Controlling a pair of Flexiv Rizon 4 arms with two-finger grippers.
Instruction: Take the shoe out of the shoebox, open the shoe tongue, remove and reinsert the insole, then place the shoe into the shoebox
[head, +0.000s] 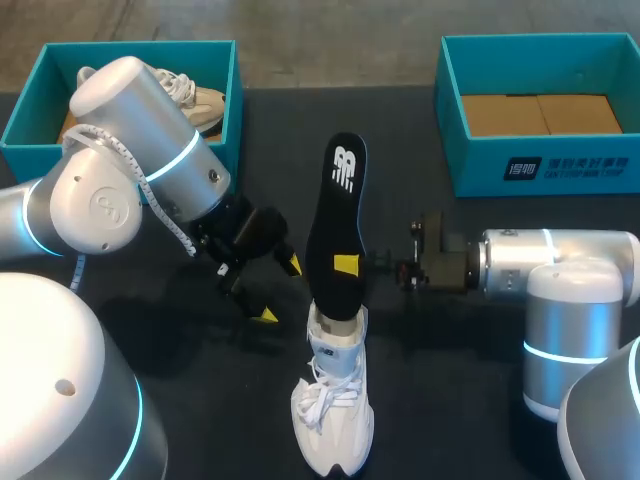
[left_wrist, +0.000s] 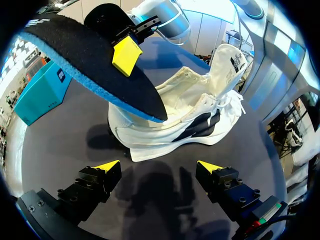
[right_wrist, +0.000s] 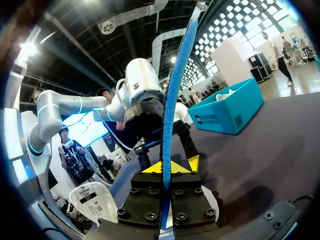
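A white shoe (head: 334, 405) stands on the dark table, toe toward the front edge, tongue pulled open (left_wrist: 227, 60). The black insole (head: 338, 200) with a blue underside rises at a slant, its lower end at the shoe's opening. My right gripper (head: 347, 266) is shut on the insole's middle, and its own view shows the blue edge (right_wrist: 175, 95) clamped between the yellow tips (right_wrist: 171, 167). My left gripper (head: 280, 290) hangs open just left of the shoe, holding nothing. In its own view the left gripper (left_wrist: 159, 167) faces the shoe's side (left_wrist: 185, 120), below the insole (left_wrist: 95, 60).
A teal shoebox (head: 236, 95) at the back left holds another pale shoe (head: 195, 100). A second teal shoebox (head: 470, 165) at the back right shows only its cardboard floor. My left arm (right_wrist: 142, 95) fills the space behind the insole in the right wrist view.
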